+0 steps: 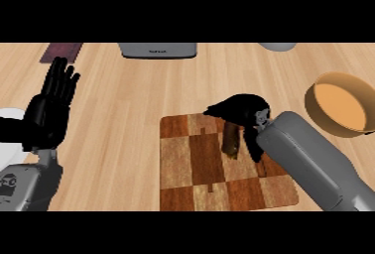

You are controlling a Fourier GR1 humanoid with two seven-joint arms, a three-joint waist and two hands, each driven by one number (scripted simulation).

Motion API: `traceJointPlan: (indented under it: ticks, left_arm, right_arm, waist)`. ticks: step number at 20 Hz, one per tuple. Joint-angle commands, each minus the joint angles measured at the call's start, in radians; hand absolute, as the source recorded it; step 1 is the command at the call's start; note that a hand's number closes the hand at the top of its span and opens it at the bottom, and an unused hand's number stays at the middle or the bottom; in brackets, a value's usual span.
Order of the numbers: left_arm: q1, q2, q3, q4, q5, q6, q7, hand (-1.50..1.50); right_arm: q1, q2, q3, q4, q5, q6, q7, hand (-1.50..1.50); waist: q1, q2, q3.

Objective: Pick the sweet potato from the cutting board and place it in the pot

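At the far left, the left hand [51, 106] rests open with its fingers straight and pointing up, well apart from everything the task concerns.

Toward the middle, the cutting board [212, 171] lies on the tabletop [124, 104], a checked wooden slab. The right hand [242, 113] sits over the board's far edge, fingers reaching left above the upper end of the not yet gripped sweet potato [231, 144], whose brown lower end sticks out below the palm toward the robot. The hand hides how much of the potato it would enclose, so the hold may end up near one tip only; in that case the long free end could swing or slip out on lifting.

To the right of the hand, just beyond the forearm, stands the pot [343, 101], orange inside. Its near rim is close, so a low carry risks knocking the dangling end against it.
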Motion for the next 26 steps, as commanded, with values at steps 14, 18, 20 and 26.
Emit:
traceJointPlan:
  ticks: [14,18,20,26]
  left_arm:
    - [0.042,-0.012,0.056,-0.063,-0.017,-0.064,0.058,0.00]
    - [0.025,-0.039,0.037,-0.047,-0.039,-0.051,0.044,0.00]
    - [-0.001,-0.055,0.043,-0.041,-0.057,-0.029,0.058,0.00]
    - [0.026,-0.042,0.072,-0.022,-0.040,-0.081,0.020,0.00]
  right_arm:
    - [0.091,0.122,-0.038,0.126,0.303,-0.105,-0.050,-1.50]
    - [0.084,0.164,-0.007,0.332,0.364,-0.253,-0.174,-1.50]
    - [0.068,0.165,-0.048,0.360,0.381,-0.258,-0.212,-1.50]
    - [0.041,0.208,-0.049,0.391,0.409,-0.211,-0.286,1.50]
  waist:
    - [0.002,0.000,0.000]
    - [0.015,0.004,0.000]
    - [0.009,0.003,0.000]
    - [0.011,0.002,0.000]
